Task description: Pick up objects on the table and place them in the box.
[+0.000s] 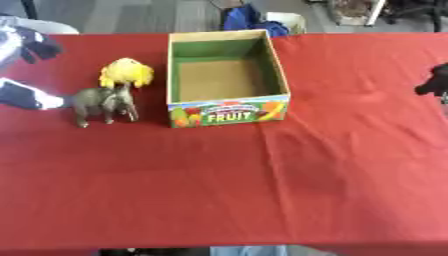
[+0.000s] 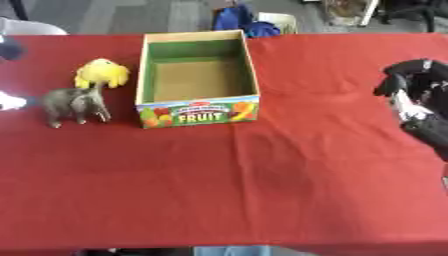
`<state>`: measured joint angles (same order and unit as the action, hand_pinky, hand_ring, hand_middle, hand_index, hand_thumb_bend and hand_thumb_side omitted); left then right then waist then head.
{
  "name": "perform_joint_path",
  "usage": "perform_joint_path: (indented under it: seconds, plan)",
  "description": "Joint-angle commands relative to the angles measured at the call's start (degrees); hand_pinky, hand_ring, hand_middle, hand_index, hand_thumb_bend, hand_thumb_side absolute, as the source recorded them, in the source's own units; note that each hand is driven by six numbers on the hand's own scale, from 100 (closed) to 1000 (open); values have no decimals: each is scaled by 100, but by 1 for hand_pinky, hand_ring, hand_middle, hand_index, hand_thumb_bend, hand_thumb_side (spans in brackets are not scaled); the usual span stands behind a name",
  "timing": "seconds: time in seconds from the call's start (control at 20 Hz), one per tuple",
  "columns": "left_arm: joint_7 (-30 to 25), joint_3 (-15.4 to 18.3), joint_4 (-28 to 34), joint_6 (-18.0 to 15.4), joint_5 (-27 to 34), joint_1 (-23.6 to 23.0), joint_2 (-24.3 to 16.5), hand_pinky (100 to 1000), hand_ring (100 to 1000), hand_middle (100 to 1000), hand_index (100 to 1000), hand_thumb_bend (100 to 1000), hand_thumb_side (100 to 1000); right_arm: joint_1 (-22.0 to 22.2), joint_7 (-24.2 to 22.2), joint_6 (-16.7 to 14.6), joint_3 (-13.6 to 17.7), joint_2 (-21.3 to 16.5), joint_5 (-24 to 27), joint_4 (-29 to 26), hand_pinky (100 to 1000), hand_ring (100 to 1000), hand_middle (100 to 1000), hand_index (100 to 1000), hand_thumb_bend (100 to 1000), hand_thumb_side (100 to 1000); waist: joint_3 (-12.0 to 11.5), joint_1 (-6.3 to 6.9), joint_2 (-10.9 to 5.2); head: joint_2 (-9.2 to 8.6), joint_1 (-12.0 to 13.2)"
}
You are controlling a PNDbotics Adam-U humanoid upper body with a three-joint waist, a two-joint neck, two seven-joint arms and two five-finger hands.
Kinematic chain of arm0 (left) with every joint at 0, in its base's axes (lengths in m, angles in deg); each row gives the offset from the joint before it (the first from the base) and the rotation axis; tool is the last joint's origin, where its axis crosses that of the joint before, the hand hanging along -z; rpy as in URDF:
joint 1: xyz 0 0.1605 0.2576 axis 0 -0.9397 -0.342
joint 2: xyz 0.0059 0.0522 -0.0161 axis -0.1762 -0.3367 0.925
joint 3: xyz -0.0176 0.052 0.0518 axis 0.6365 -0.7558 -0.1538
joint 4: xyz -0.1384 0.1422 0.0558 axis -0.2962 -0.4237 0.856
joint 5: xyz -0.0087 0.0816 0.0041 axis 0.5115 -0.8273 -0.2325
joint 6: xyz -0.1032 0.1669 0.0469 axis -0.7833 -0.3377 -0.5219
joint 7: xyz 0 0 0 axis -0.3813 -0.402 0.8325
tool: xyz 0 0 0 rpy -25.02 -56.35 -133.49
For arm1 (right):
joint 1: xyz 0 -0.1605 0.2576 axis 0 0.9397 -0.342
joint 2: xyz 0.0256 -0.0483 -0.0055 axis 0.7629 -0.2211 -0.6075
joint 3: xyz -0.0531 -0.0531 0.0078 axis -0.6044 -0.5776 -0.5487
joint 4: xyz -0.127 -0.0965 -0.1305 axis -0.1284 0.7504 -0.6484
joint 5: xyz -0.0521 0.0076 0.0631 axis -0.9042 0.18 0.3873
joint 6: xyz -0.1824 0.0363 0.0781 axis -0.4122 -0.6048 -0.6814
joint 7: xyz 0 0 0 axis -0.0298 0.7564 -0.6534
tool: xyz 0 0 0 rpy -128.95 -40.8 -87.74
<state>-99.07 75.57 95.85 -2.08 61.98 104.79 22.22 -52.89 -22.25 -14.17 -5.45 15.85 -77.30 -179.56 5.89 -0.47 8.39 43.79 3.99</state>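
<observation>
An open cardboard box (image 1: 227, 114) with green inner walls and a "FRUIT" label stands at the table's far middle; only its brown floor shows inside. Left of it a grey toy elephant (image 1: 104, 103) stands upright. A yellow soft toy (image 1: 125, 73) sits just behind the elephant, touching its head. My left hand (image 1: 24, 95) shows as dark and white shapes at the left edge, a little left of the elephant and apart from it. My right hand (image 2: 411, 82) hangs at the right edge, black, fingers relaxed, holding nothing, far from the box.
A red cloth (image 1: 262, 190) covers the whole table, with wide bare cloth in front and to the right of the box. Beyond the far edge lie a blue bag (image 1: 245, 19) and chair parts on grey floor.
</observation>
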Motion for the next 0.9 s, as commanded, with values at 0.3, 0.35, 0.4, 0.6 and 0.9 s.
perform_joint_path:
  seconds: [0.3,0.35,0.4,0.6,0.9]
  plan:
    - [-417,-363,-970,-301,-614,738,252,672,691,628,741,731,114,-75,-65,-17,-22,-134,16,-53,655,550,498,650,100,281,42,-13,-107,-67,53]
    - [-460,-403,-1067,-344,-692,802,300,673,691,629,742,735,116,-76,-70,-19,-27,-136,17,-52,655,550,498,650,100,281,47,-17,-106,-70,58]
    - [-496,-434,-1153,-383,-759,855,342,673,690,626,742,735,116,-77,-74,-21,-29,-137,17,-51,655,550,498,650,100,280,51,-19,-105,-74,60]
    - [-584,-539,-1478,-512,-1025,1033,512,672,686,616,742,745,123,-76,-82,-26,-37,-139,16,-47,655,550,497,649,100,281,64,-25,-95,-85,64]
    - [-552,-597,-1939,-619,-1391,1229,780,663,610,604,731,739,130,-60,-92,-30,-42,-131,8,-34,654,549,496,647,100,283,78,-38,-82,-97,79]
